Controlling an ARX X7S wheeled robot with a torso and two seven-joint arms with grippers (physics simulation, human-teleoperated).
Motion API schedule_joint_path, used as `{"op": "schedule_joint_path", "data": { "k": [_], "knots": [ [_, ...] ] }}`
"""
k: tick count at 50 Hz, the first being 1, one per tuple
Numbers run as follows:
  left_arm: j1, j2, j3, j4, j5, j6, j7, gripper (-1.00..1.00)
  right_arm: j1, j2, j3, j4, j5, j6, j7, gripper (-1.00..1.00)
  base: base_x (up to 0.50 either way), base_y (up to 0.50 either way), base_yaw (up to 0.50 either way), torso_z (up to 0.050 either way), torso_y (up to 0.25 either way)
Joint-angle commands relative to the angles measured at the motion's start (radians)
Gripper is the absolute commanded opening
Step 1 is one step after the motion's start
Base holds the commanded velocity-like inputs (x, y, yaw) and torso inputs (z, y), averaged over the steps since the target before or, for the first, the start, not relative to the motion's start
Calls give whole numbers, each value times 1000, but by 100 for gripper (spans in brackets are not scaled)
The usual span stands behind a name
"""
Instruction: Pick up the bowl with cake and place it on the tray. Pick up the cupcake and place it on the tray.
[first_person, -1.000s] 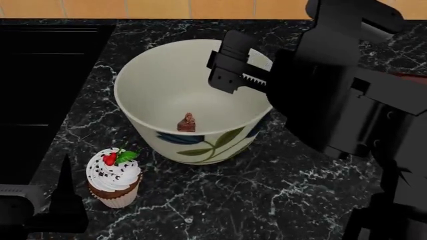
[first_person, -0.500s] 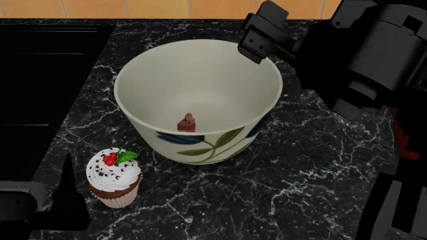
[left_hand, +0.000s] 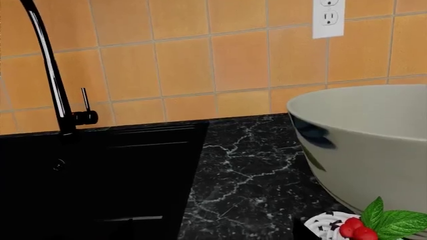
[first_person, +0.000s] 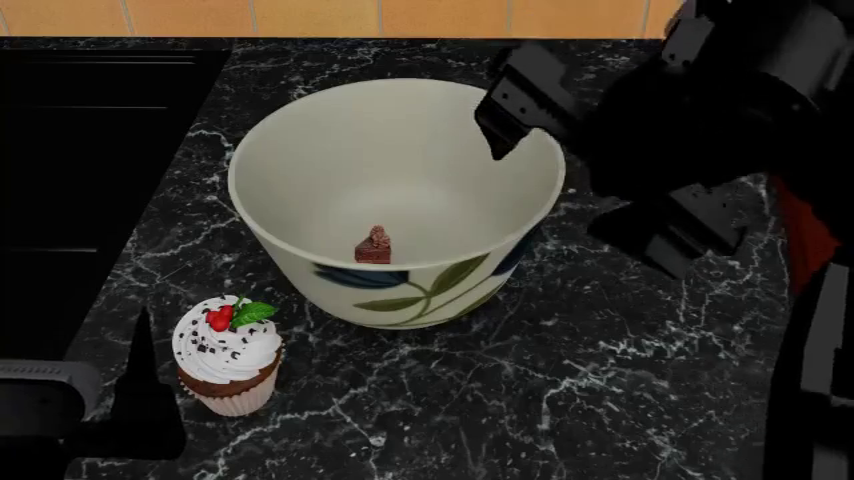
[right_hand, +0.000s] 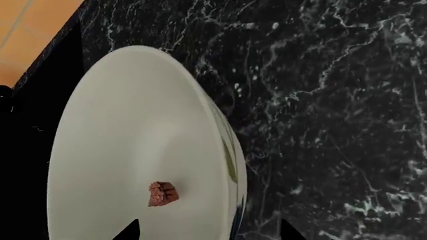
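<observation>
The cream-white bowl (first_person: 400, 275) with a blue flower stands on the black marble counter, and the tiny brown cake (first_person: 374, 245) lies inside it. My right gripper (first_person: 514, 112) is open at the bowl's far right rim. In the right wrist view its two fingertips (right_hand: 131, 231) straddle the rim, one inside the bowl (right_hand: 133, 125) near the cake (right_hand: 163, 193), one outside. The cupcake (first_person: 228, 352) stands front left of the bowl. My left gripper (first_person: 134, 385) is open and empty just left of the cupcake (left_hand: 360, 227). A sliver of the red tray (first_person: 798, 235) shows behind my right arm.
A black sink (first_person: 80, 170) lies left of the bowl, with a black faucet (left_hand: 50, 70) and an orange tiled wall with an outlet (left_hand: 328, 17) behind. My right arm (first_person: 721, 130) covers the counter's right side. Bare counter (first_person: 534, 390) lies in front of the bowl.
My right gripper has drawn back from over the bowl's inside to its far right rim, and its arm has turned there. The bowl, cake, cupcake and left gripper have not moved.
</observation>
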Motion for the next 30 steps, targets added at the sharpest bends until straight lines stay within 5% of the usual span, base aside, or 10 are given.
{"op": "schedule_joint_path", "data": {
  "k": [1, 11, 15, 21, 30],
  "knots": [
    [1, 12, -24, -20, -9, 25, 33, 100, 9, -1, -207, 117, 237, -27, -25, 100, 0, 0, 0, 0, 0],
    [10, 8, -38, -6, -24, 24, 30, 100, 64, 40, -1187, 117, 974, -168, -269, 100, 0, 0, 0, 0, 0],
    [17, 5, -40, -2, -27, 30, 28, 100, 96, 41, -1481, 117, 1167, -183, -380, 100, 0, 0, 0, 0, 0],
    [18, 2, -41, -4, -30, 33, 25, 100, 120, 36, -1728, 117, 1332, -193, -460, 100, 0, 0, 0, 0, 0],
    [26, -3, -46, -5, -36, 44, 22, 100, 132, 25, -1866, 117, 1415, -200, -508, 100, 0, 0, 0, 0, 0]
  ]
}}
